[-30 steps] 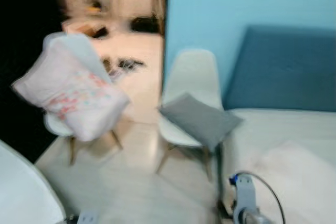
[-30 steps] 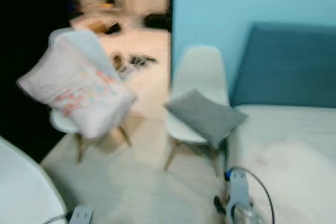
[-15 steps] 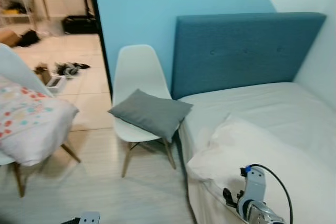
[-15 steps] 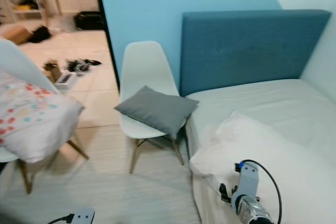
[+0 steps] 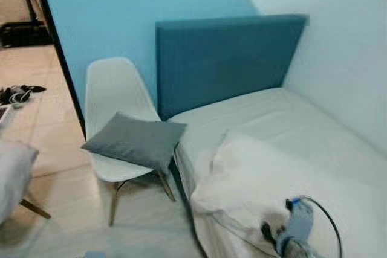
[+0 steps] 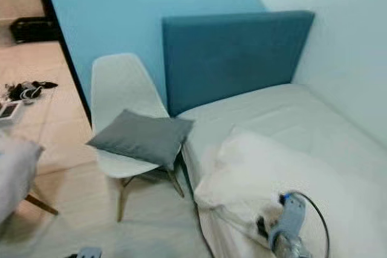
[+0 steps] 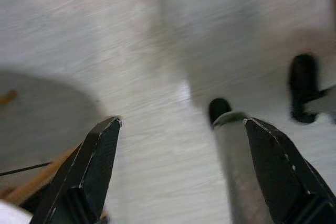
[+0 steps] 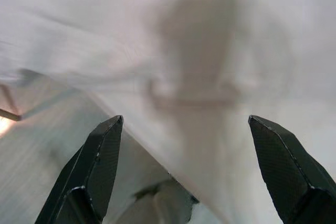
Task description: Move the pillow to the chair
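At the far left edge, part of a pale pillow (image 6: 13,173) rests on a chair with wooden legs. Next comes a white chair (image 5: 115,98) carrying a grey cushion (image 5: 134,142), standing just beside the bed (image 5: 290,128) with its blue headboard (image 5: 224,58). A white pillow (image 5: 260,179) lies on the bed near its edge. The left claw (image 7: 181,169) hangs released over the pale floor (image 7: 147,51). The right claw (image 8: 184,169) is released too, spread above the white pillow.
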